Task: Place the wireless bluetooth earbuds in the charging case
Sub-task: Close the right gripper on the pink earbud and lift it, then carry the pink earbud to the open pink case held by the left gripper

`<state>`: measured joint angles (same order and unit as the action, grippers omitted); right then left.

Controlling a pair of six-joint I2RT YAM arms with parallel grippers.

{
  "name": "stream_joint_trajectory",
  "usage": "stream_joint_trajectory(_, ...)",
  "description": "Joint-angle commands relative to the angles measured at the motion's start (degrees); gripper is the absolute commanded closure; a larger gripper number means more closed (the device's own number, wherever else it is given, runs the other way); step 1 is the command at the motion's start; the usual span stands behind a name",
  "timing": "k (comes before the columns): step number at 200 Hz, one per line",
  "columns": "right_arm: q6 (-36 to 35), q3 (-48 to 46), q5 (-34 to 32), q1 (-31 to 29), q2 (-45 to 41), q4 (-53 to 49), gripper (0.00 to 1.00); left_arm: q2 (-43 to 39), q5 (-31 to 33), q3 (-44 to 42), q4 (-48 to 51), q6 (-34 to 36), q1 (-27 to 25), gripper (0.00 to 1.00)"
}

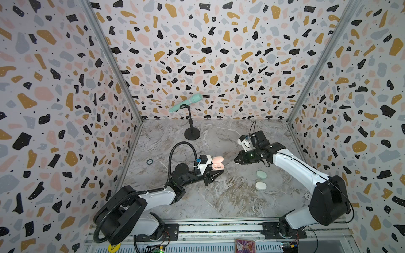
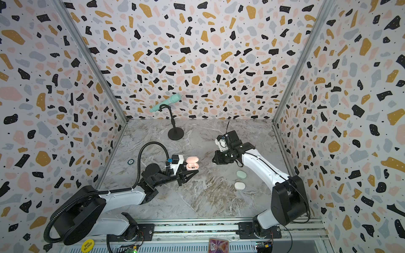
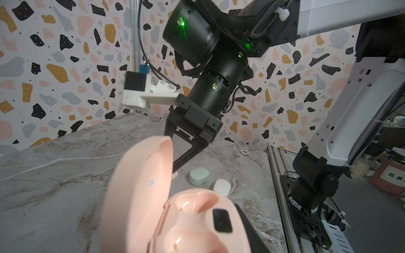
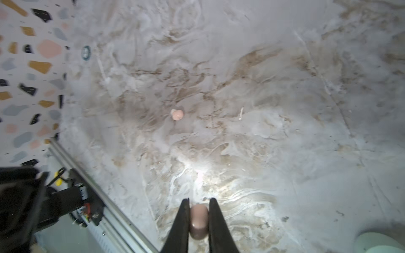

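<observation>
We judge the task barely begun, since no bud sits in a case yet. Our left gripper (image 1: 219, 172) is clamped on the pink charging case (image 1: 217, 163), holding it near the middle of the table (image 1: 219, 203) with its lid swung open. In the left wrist view both wells of that case are bare, their small gold contacts showing. Our right gripper (image 4: 198, 202) hangs at about 3 o'clock of the case, apart from it. Its jaws are pressed onto a pink earbud (image 4: 198, 221), pinched by its sides above the marble. A loose pink earbud (image 4: 177, 114) lies alone on the table ahead of that gripper in the right wrist view; it is too small for us to pick out in the top views. Between 3 and 4 o'clock of the pink case rests the mint case (image 1: 261, 174), with the white case (image 1: 260, 185) just at its 6 o'clock. Both are closed, so we cannot tell whether their buds are inside, and we see no mint or white buds lying out. A microphone (image 1: 186, 102) on its stand keeps to 11 o'clock, well clear. What is left, as we read it, is seating the pinched bud in a well, then fetching the loose one.
</observation>
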<state>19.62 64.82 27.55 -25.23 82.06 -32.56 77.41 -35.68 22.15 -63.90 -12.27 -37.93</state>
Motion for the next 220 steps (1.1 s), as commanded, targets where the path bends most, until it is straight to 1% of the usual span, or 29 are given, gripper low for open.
stream_joint_trajectory(1,-1.07,-1.13,8.41,1.82,-5.45,0.30,0.85,0.95,-2.11,1.99,-5.24,-1.09,0.20,0.56)
stream_joint_trajectory(37,-4.35,-1.25,17.41,2.38,-12.11,0.50,0.84,2.22,-3.81,3.28,-6.91,-2.23,0.05,0.56)
stream_joint_trajectory(56,-4.93,-1.14,21.20,2.41,-13.80,1.33,0.84,2.62,-4.52,3.98,-7.36,-2.50,-0.25,0.55)
stream_joint_trajectory(85,-4.46,-1.87,28.51,1.88,-15.20,5.21,0.84,2.93,-5.77,4.63,-7.81,-2.76,-0.74,0.55)
stream_joint_trajectory(113,-4.25,-1.97,31.09,-0.90,-15.18,7.33,0.84,3.18,-6.58,4.91,-7.91,-2.93,-1.17,0.55)
stream_joint_trajectory(140,-3.68,-1.80,31.07,-4.03,-13.88,8.80,0.84,3.23,-7.09,5.43,-8.00,-2.96,-1.70,0.55)
stream_joint_trajectory(220,-2.83,-1.32,30.48,-5.65,-11.89,11.29,0.83,2.40,-7.80,6.58,-7.16,-2.45,-2.83,0.55)
